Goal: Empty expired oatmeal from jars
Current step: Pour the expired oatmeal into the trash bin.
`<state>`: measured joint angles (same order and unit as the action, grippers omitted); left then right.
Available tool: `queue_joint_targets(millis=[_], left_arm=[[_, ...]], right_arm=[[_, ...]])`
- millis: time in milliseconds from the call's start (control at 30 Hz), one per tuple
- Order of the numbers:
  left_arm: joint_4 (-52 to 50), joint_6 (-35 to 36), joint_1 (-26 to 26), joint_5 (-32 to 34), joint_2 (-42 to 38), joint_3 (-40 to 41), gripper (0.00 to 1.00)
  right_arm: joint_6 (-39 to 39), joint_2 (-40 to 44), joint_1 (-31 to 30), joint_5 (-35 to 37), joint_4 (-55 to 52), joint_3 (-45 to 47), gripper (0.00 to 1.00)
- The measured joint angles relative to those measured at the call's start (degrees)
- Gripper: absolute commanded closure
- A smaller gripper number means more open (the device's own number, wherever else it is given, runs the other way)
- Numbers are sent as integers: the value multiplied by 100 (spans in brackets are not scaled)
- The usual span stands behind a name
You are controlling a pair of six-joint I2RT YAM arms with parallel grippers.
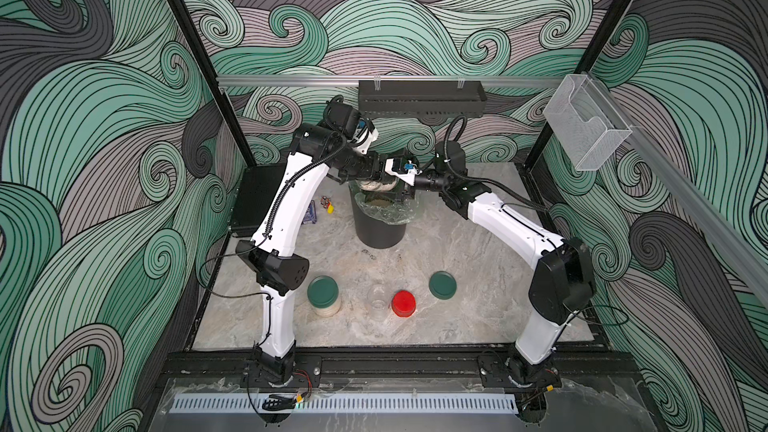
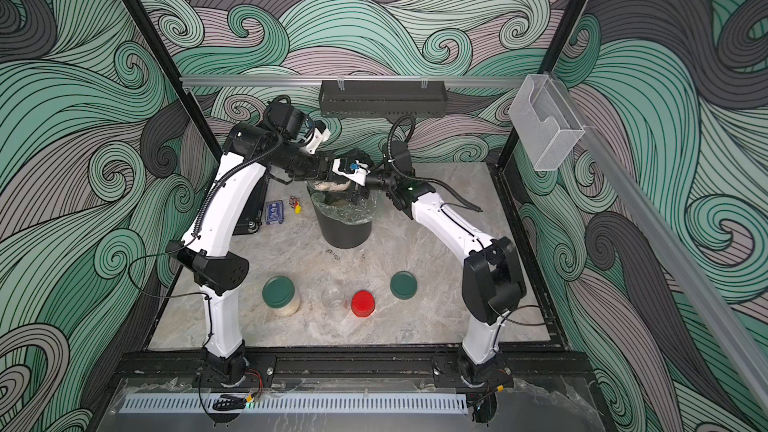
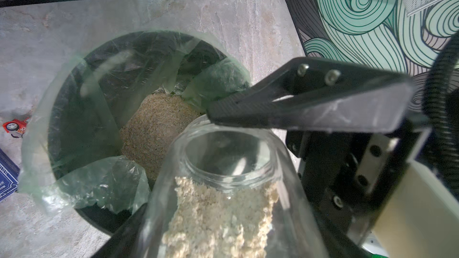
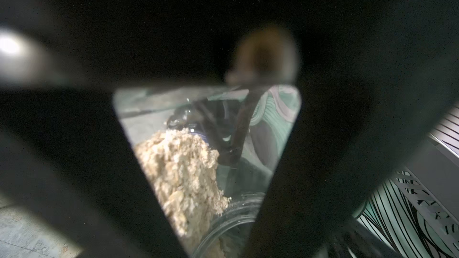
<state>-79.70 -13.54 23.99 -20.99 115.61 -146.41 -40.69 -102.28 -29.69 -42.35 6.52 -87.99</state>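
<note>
Left wrist view: our left gripper clamps open jar, tilted, mouth over bin below fingertips; oatmeal clumped behind neck; right gripper wide, jaws astride jar, contact unclear; we'd tip steeper, shake gently, keep mouth inside rim.

Jar and arms crowd the bin mouth — nearer tabletop lies open.

Three jars, apparently three lids, one bin
</note>
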Motion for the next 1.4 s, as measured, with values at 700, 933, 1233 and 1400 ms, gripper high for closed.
queue_joint_targets(millis=[700,933,1233,1400], left_arm=[[129,-197,-144,-308,-22,195,94],[260,-236,-184,-361,-79,310,61],[605,-345,-221,-411,-205,627,26],[828,-400,-249,-498,-216,713,12]], right_arm=[[223,-160,-101,39,229,-42,28],[479,-181,-98,87,227,-90,46],[728,-243,-66,125,251,-138,59],[896,-269,-13,122,328,-168,63]])
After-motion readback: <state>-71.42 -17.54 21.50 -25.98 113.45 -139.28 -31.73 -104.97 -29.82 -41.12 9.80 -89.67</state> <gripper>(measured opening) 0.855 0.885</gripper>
